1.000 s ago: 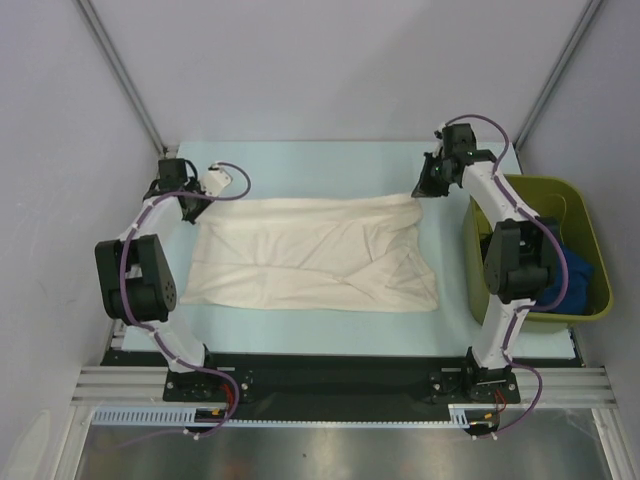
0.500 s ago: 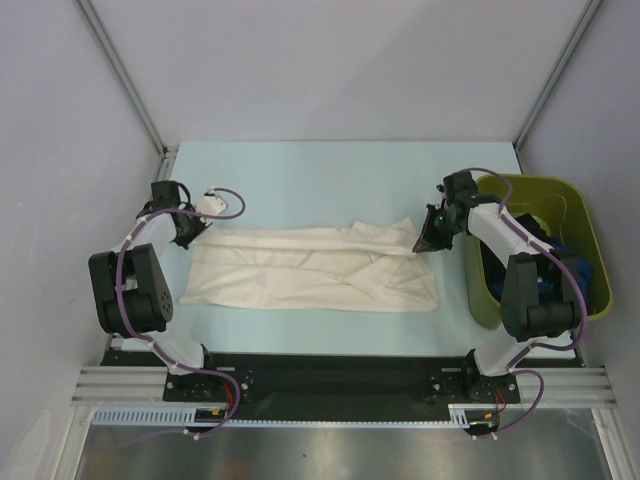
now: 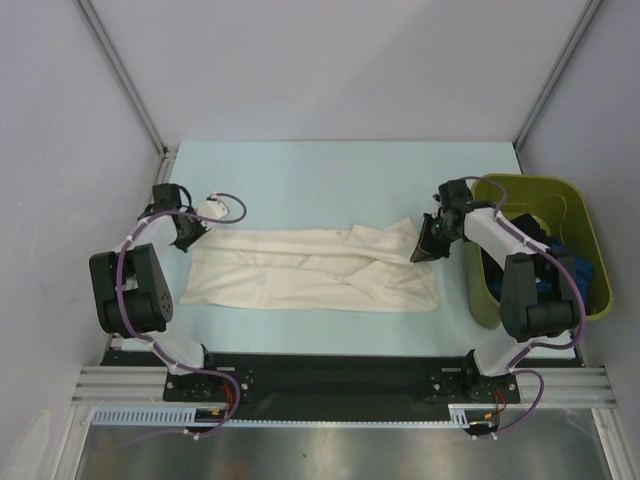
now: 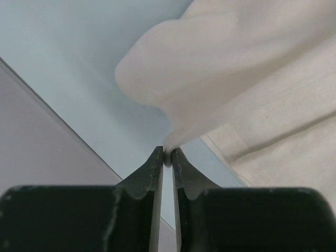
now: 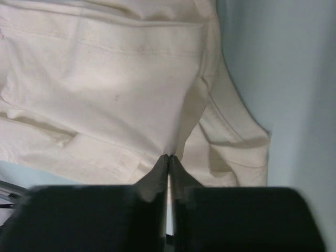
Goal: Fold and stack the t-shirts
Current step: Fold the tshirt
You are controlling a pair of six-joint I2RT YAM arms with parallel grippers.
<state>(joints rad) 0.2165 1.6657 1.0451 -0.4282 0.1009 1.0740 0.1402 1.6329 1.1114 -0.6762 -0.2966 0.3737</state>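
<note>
A pale blue table [image 3: 320, 165] between grey walls holds the cream t-shirt [image 3: 300, 275], which lies mid-table with its far edge drawn partway toward the near hem. The left gripper [image 3: 192, 236] pinches the far-left corner by a mere sliver of cloth, jaws almost together. The right gripper [image 3: 424, 246] pinches the far-right corner, jaws pressed tight. The left hold looks thin, perhaps slipping; losing it would skew the fold.

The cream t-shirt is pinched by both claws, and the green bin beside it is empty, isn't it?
Not quite. The green bin is not empty: the top view shows blue cloth in it. The rest holds: the left claw and the right claw each pinch the cream t-shirt.
</note>
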